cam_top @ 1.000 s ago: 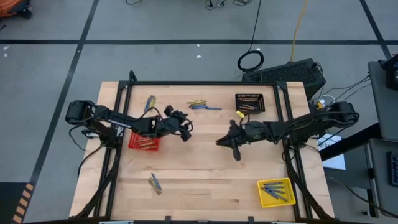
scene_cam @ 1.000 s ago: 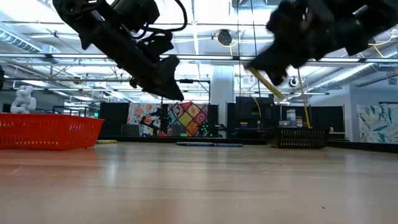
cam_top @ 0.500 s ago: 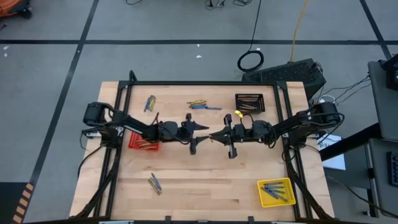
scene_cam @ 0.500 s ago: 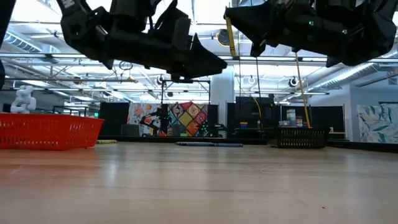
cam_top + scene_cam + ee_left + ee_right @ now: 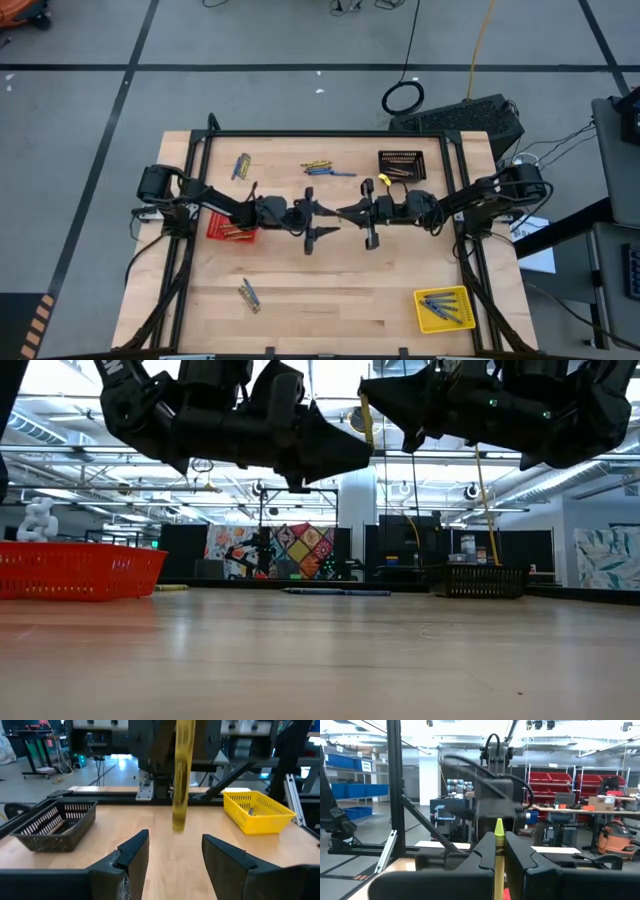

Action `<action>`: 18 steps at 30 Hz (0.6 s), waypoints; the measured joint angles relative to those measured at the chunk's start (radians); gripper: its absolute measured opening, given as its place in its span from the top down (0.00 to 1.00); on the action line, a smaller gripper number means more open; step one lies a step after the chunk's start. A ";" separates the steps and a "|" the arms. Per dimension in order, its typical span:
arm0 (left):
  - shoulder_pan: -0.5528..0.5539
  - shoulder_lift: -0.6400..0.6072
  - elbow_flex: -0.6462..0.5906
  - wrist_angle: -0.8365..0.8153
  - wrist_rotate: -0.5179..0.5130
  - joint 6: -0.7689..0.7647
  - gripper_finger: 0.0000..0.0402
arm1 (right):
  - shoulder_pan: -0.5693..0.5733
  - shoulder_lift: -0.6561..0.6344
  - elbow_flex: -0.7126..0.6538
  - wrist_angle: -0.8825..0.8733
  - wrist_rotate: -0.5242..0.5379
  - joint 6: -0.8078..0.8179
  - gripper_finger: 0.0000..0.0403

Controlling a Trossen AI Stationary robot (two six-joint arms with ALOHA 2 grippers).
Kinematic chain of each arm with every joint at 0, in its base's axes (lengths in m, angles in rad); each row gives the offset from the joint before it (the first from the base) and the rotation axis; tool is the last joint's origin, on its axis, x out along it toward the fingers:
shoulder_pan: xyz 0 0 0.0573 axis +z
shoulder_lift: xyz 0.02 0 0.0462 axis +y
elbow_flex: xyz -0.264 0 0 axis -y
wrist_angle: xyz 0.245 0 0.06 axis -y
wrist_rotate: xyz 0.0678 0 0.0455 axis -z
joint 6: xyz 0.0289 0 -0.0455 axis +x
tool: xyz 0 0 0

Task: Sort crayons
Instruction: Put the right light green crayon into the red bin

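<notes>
My right gripper (image 5: 350,212) is over the table's middle, shut on a yellow crayon (image 5: 367,422), which also shows in the right wrist view (image 5: 498,845). My left gripper (image 5: 325,218) faces it from the table's left, open and empty (image 5: 175,855). The crayon (image 5: 182,775) stands just ahead of its fingertips, apart from them. Loose crayons lie on the wood at the far middle (image 5: 322,168), far left (image 5: 241,165) and near left (image 5: 249,295). More lie in the red basket (image 5: 230,228), the black basket (image 5: 402,165) and the yellow basket (image 5: 445,309). My right gripper pinches the yellow crayon's shaft (image 5: 498,862) between its two fingers, coming level from the table's right. The pointed tip (image 5: 498,823) sticks out past the fingers. The crayon stands nearly upright, high above the table, with its lower end (image 5: 179,825) free.
The black frame rails (image 5: 330,133) run along the table's far edge and both sides. Bare wood lies across the near middle of the table (image 5: 340,300).
My left gripper has gone from over the table's middle toward the table's right and turned level. My right gripper has gone toward the table's left with the yellow crayon, which has turned from slanting to nearly upright. The two grippers now face each other closely.
</notes>
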 joint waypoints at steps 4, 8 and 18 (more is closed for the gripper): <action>0.000 0.000 0.023 0.000 -0.006 0.001 0.53 | 0.001 0.000 0.000 -0.007 0.050 0.002 1.00; 0.001 0.000 0.047 0.001 -0.009 0.018 0.53 | 0.001 0.000 0.000 -0.014 0.055 -0.012 1.00; 0.001 0.000 0.061 -0.002 -0.013 0.034 0.75 | 0.003 0.000 0.001 -0.045 0.055 -0.006 1.00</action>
